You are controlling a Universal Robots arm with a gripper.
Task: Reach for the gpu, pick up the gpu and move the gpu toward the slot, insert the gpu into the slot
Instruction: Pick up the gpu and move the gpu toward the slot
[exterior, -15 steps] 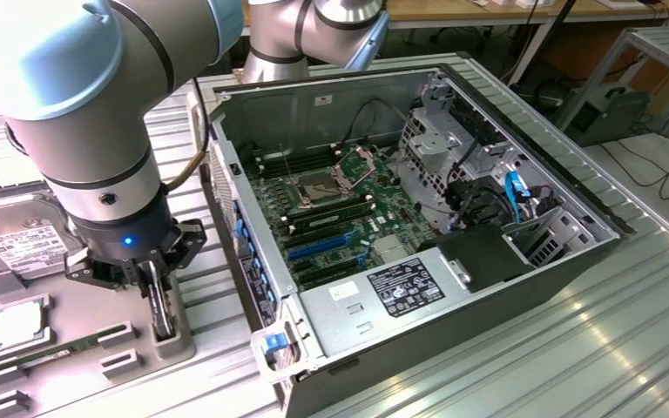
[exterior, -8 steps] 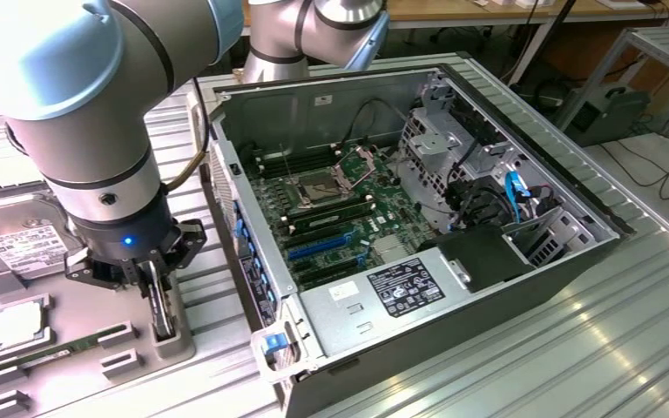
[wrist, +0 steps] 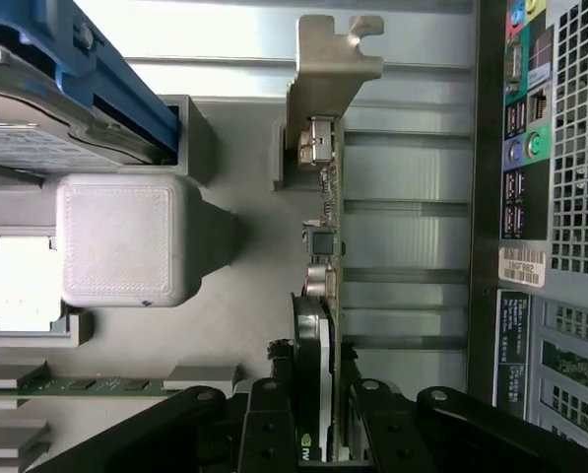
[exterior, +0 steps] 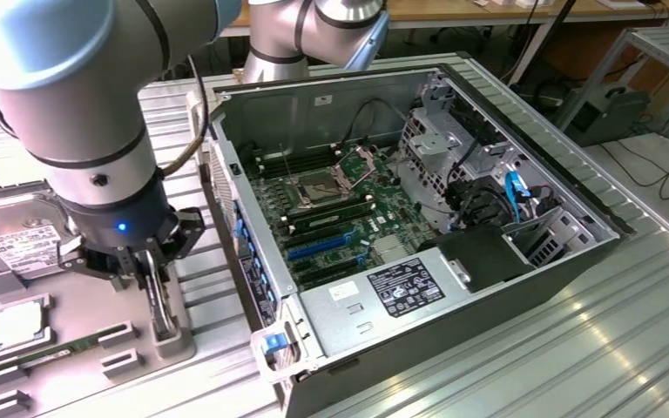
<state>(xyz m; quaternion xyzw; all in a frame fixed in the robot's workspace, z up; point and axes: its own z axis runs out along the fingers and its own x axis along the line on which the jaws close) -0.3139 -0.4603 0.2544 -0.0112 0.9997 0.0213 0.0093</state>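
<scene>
The pick-up step is in hand. The gpu (wrist: 326, 227) is stood on edge in the grey holder (wrist: 225, 335) on the desk (exterior: 567, 348), at the exterior view's left of the open case (exterior: 543, 165). It is pinched between the jaws of the gripper (wrist: 318, 414). A straight, untilted lift is judged necessary.

Between the black fingers (wrist: 274, 419) the gpu (wrist: 325, 246) is dark, its bracket (wrist: 335, 59) beyond them silver. The tray (wrist: 244, 325) beside them is plain grey, the computer case (wrist: 579, 148) a perforated grille.
</scene>
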